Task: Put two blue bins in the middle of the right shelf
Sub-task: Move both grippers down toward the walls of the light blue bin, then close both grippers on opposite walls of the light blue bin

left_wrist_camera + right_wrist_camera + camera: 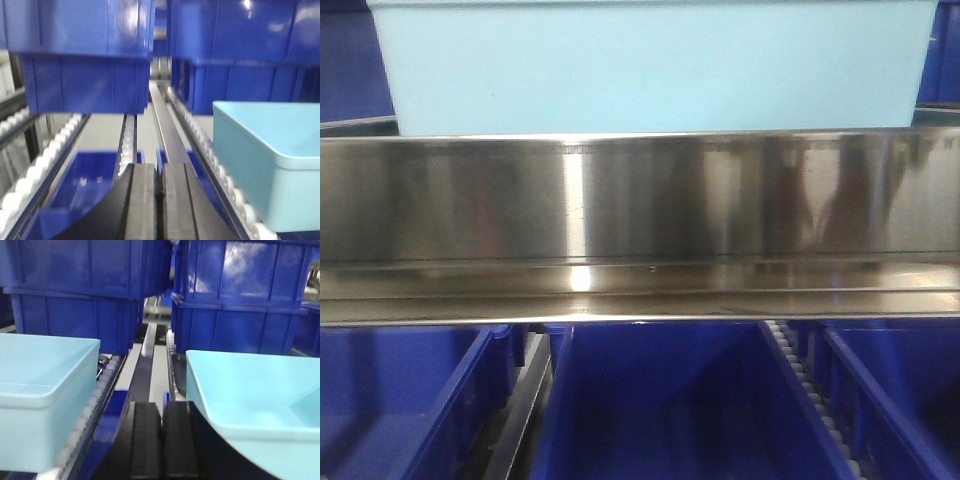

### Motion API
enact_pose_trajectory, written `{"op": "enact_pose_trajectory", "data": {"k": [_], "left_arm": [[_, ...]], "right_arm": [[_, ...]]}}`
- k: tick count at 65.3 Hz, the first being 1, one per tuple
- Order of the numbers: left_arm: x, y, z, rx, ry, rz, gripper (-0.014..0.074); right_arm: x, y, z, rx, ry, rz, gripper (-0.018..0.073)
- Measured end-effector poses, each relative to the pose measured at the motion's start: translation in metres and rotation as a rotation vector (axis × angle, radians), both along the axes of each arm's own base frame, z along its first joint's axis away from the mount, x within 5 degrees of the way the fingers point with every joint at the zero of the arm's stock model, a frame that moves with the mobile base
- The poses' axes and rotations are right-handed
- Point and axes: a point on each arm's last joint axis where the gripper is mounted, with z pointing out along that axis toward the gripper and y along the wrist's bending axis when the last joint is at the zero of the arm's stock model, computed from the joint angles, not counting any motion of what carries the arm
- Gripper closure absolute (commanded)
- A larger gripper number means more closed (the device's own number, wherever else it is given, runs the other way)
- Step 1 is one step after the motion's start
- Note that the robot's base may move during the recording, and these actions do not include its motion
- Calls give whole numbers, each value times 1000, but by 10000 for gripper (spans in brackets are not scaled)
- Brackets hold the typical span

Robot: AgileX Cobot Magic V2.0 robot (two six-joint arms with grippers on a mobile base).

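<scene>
The left claw [159, 200] and right claw [161, 445] are both hanging pinched closed, gripping nothing. Behind the steel rail [640, 200], the left pale bin [45, 395] and right pale bin [255, 395] are sitting on the rollers [94, 402], so placing is seemingly finishing; next is likely backing straight out. Dark blue bins [650, 400] are crowding beneath the rail and stacking beyond it, limiting clearance.
</scene>
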Motion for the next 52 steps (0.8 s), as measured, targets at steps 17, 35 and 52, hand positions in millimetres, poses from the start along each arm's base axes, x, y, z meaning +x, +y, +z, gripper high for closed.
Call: {"op": "enact_pose_trajectory", "data": {"k": [17,35,52], "left_arm": [[56,-3,41,7,145,2,707],[93,-6,46,-10,244,-4,707],[151,-27,79,7,392,-93,707]], "right_arm": [[43,-3,49,8,98,5,724],[72,-3,57,45,191,20,724],[128,8,78,85,350,113,724]]}}
